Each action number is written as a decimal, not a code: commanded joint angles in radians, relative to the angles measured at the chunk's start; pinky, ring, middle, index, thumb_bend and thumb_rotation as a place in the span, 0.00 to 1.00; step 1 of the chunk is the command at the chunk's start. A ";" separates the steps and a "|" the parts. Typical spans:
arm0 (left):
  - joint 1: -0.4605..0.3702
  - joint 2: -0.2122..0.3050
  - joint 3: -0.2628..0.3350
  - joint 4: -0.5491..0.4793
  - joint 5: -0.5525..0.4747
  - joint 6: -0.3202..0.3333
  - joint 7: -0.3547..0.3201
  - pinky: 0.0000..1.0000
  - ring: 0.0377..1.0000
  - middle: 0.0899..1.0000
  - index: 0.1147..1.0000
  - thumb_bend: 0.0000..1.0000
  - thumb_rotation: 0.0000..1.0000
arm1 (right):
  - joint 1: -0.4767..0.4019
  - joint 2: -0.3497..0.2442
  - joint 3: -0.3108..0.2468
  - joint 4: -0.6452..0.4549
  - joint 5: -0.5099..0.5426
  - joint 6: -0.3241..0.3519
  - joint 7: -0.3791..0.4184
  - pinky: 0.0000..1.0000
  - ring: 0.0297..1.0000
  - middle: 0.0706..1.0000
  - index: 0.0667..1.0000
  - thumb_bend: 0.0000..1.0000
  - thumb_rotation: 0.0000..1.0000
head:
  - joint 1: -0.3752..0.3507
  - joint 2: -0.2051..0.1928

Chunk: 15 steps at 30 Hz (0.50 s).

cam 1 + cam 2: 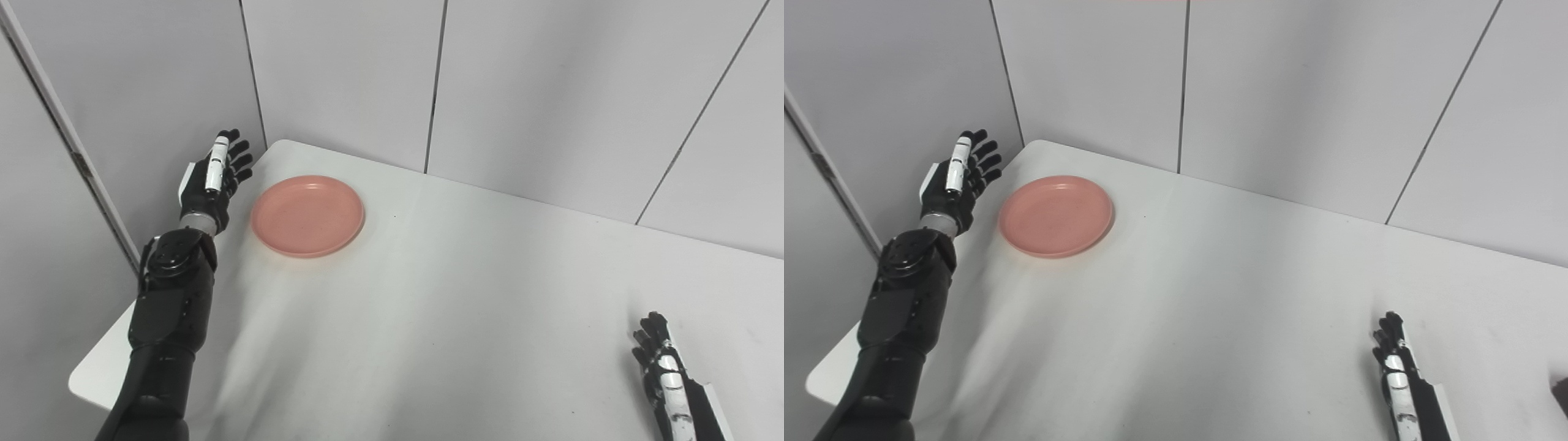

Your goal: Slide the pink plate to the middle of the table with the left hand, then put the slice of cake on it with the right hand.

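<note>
The pink plate lies flat near the table's far left corner, with nothing on it. My left hand is raised just left of the plate, over the table's left edge, fingers spread and open, a small gap from the rim. My right hand rests low at the near right of the table, fingers extended, holding nothing. A dark sliver at the right edge of the right eye view may be the cake; too little shows to tell.
The white table is boxed in by grey wall panels at the back and left, close behind the plate. Its left edge and rounded near-left corner lie beside my left forearm.
</note>
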<state>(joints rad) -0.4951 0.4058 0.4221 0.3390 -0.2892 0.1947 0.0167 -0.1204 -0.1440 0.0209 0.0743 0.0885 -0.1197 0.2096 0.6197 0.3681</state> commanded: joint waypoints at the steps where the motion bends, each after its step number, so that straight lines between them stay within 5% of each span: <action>1: -0.038 0.015 -0.006 -0.012 0.007 -0.050 0.002 0.87 0.88 0.89 0.87 0.36 0.99 | 0.060 -0.010 -0.005 0.038 0.006 -0.007 0.003 1.00 1.00 1.00 1.00 0.40 1.00 | 0.001 0.001; 15: -0.036 -0.001 -0.036 0.057 0.019 -0.104 0.019 0.89 0.90 0.90 0.87 0.37 0.98 | 0.059 -0.014 -0.002 0.035 -0.008 -0.013 0.000 1.00 1.00 1.00 1.00 0.40 1.00 | 0.006 0.007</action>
<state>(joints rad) -0.4949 0.3960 0.3862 0.4036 -0.2831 0.1294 0.0227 -0.1191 -0.1458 0.0215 0.0719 0.0821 -0.1197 0.2095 0.6243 0.3743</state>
